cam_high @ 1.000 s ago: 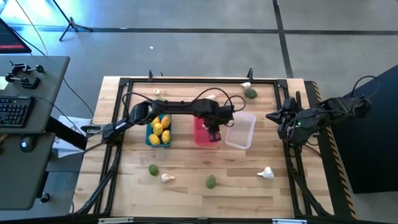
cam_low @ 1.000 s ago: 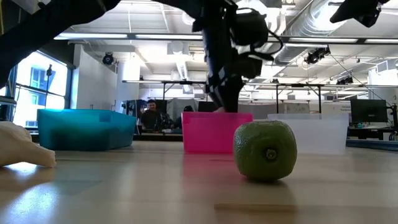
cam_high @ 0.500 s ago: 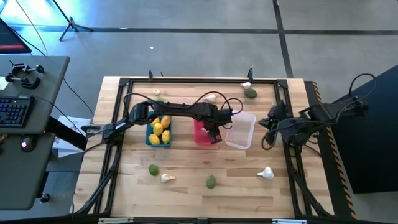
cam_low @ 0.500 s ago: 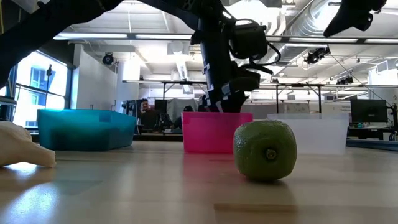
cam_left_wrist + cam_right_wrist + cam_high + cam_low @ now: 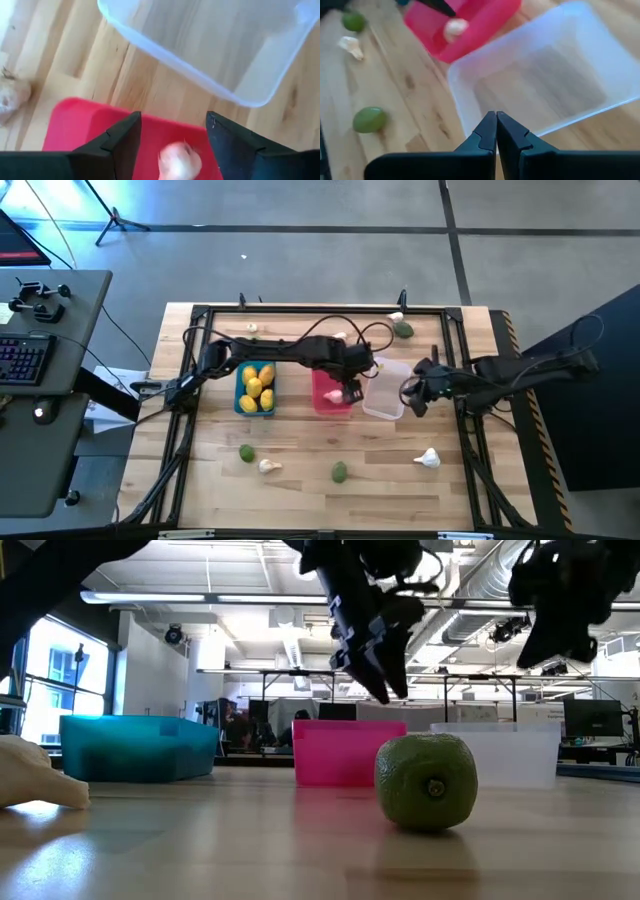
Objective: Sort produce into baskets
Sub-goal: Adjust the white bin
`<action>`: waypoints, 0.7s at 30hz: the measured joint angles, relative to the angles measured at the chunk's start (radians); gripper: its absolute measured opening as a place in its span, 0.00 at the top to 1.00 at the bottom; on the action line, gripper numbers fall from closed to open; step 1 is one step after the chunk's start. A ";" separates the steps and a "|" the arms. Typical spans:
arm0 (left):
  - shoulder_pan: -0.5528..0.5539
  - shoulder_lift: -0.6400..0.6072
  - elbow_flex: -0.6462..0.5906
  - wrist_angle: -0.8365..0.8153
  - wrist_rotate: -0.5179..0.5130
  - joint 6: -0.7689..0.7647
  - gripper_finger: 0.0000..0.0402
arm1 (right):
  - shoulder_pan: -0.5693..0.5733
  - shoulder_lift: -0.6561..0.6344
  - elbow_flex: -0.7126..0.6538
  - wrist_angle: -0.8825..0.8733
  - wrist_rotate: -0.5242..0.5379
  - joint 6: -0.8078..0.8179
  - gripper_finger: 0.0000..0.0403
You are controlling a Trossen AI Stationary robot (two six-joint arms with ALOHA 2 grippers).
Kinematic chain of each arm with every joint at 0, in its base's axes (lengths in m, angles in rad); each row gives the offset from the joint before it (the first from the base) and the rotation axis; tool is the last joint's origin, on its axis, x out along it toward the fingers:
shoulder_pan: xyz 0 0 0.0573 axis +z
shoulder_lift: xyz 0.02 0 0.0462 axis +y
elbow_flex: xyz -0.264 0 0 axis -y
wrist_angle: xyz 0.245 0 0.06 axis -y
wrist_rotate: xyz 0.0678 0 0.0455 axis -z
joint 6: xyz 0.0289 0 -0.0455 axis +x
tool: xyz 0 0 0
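My left gripper (image 5: 351, 391) is open above the pink-red basket (image 5: 326, 402). A white garlic bulb (image 5: 180, 161) shows blurred in that basket between my fingers, touching neither; it also shows in the right wrist view (image 5: 455, 27). My right gripper (image 5: 408, 398) is shut and empty over the right rim of the translucent white basket (image 5: 392, 380), which shows nothing inside (image 5: 545, 70). The blue basket (image 5: 241, 402) holds several yellow lemons (image 5: 256, 385).
Loose on the table: green fruits (image 5: 246, 452) (image 5: 340, 471) (image 5: 403, 330) and garlic bulbs (image 5: 267, 466) (image 5: 428, 459) (image 5: 395, 317) (image 5: 340, 337). The low view has a green fruit (image 5: 425, 780) close by. A black frame (image 5: 300, 310) runs round the table.
My left gripper has risen out of the pink-red basket. My right gripper has gone from the table's right edge toward its left, to the translucent white basket, and come lower.
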 joint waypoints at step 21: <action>-0.054 -0.354 -0.510 0.704 0.061 -0.169 0.90 | -0.214 0.252 -0.082 0.090 -0.263 -0.132 1.00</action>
